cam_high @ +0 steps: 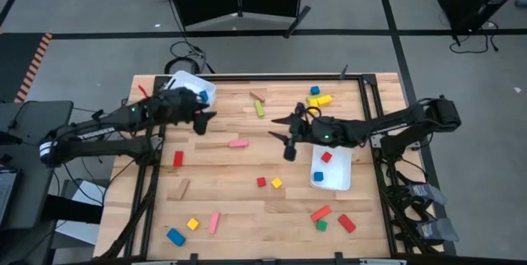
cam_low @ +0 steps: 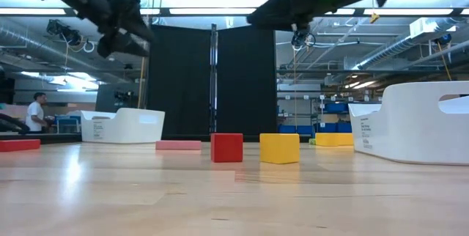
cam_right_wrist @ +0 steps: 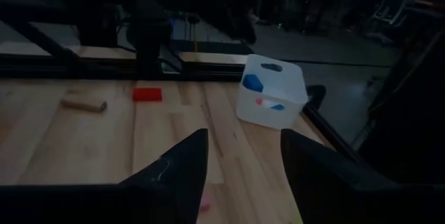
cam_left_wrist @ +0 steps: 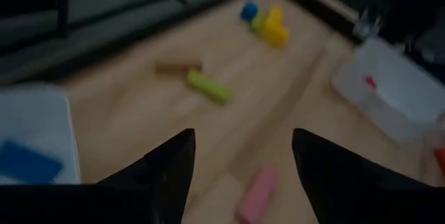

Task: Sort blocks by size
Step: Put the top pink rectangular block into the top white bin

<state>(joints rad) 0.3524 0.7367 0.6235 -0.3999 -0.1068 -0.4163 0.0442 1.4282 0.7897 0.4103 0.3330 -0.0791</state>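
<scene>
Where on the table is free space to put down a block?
Bare wood lies between the pink bar and the red cube, and between the plain wooden block and that cube. It is crowded by the yellow blocks and around the right bin.

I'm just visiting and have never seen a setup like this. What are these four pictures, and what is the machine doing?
You see two dark robot arms at a wooden table, each ending in a two-finger claw. One picture looks straight down, one looks level across the tabletop, and two come from cameras on the arms' wrists. From above, the left gripper hangs beside a white bin that holds a blue block. The right gripper hangs near the table's middle, next to another white bin with a red block inside. Both claws are open and hold nothing. Small coloured wooden blocks lie scattered about, such as a pink bar and a green bar.
</scene>
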